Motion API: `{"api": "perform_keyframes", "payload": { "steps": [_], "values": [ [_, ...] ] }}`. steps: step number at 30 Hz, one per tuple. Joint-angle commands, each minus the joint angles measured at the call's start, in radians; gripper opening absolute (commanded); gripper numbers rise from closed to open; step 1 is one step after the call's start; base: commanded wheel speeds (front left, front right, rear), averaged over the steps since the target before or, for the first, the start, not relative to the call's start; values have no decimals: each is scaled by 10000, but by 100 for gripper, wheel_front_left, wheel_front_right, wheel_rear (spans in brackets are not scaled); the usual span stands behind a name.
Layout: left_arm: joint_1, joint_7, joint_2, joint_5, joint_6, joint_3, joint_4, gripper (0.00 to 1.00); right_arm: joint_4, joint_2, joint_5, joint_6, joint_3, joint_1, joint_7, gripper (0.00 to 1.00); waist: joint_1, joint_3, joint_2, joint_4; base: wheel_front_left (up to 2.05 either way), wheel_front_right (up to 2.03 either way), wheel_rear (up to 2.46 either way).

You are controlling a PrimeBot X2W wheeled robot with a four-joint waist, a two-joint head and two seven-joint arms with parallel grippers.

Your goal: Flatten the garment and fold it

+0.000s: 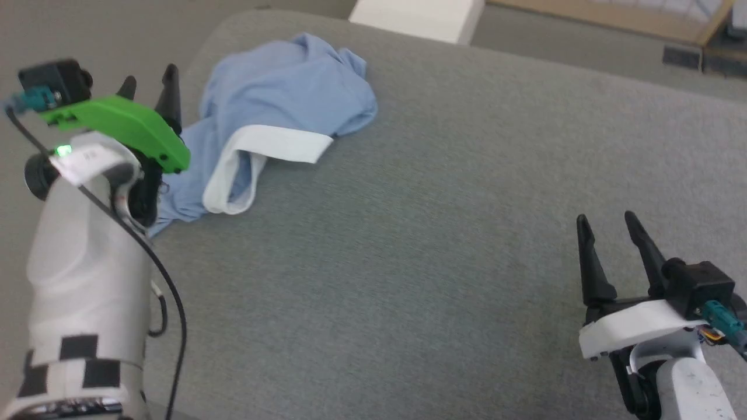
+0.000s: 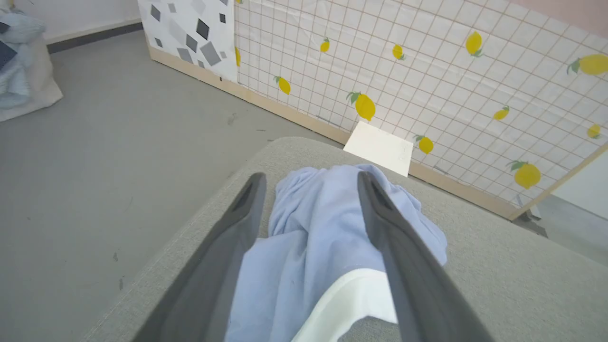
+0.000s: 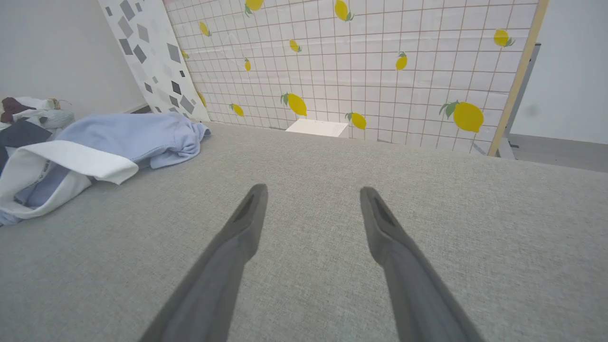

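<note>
In the head view, the garment [image 1: 280,87] lies crumpled at the far left of the grey surface [image 1: 420,262]. A white band [image 1: 274,143] loops open on its near side. We cannot make out a button or placket in the folds. The left gripper [image 1: 149,76] is just beside the garment's left edge. Its green mount [image 1: 122,125] covers the lower part of its fingers, and the arm hides the garment's near left corner. The two tips stand apart. The right gripper [image 1: 606,219] is at the lower right, well apart from the garment, with its fingers spread and nothing between them. A white block [image 1: 417,17] is cut off at the top edge.

In the left wrist view, the left gripper [image 2: 309,176] is open with the garment [image 2: 313,228] showing between its fingers. We cannot tell whether the fingers touch the cloth or hang above it. The band [image 2: 351,299] runs off the bottom edge. Behind are the block [image 2: 380,147], a lemon-print panel [image 2: 427,71] and the floor [image 2: 95,142]. A heap of cloth [image 2: 19,71] is cut off at the left.

In the right wrist view, the right gripper [image 3: 313,190] is spread wide over bare grey surface [image 3: 427,190]. The garment [image 3: 128,133] lies far to the left with its band [image 3: 71,161] facing us, and the frame crops its left end. We cannot tell what the dark clothes [image 3: 23,109] behind it are.
</note>
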Motion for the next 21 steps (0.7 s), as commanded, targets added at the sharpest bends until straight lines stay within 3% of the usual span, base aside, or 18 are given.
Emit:
{"api": "perform_keyframes", "payload": {
  "steps": [1, 4, 10, 21],
  "values": [
    [-352, 371, 140, -120, -78, -15, 254, 100, -117, -4, -80, 62, -37, -175, 49, 100, 0, 1104, 0, -980, 0, 0, 0],
    [-894, 1369, 403, -275, -67, -45, 785, 100, -277, -4, -111, 62, -63, -275, 94, 100, 0, 1489, 0, -1317, 0, 0, 0],
    [-1707, 3385, 811, -256, 377, -229, 1523, 100, -605, -4, -147, 62, -304, -319, 127, 100, 0, 2146, 0, -1733, 0, 0, 0],
    [-2025, 7313, 1288, 263, 2010, -829, 2039, 100, -1029, -4, -137, 62, -458, -262, 150, 100, 0, 2808, 0, -1780, 0, 0, 0]
  ]
}}
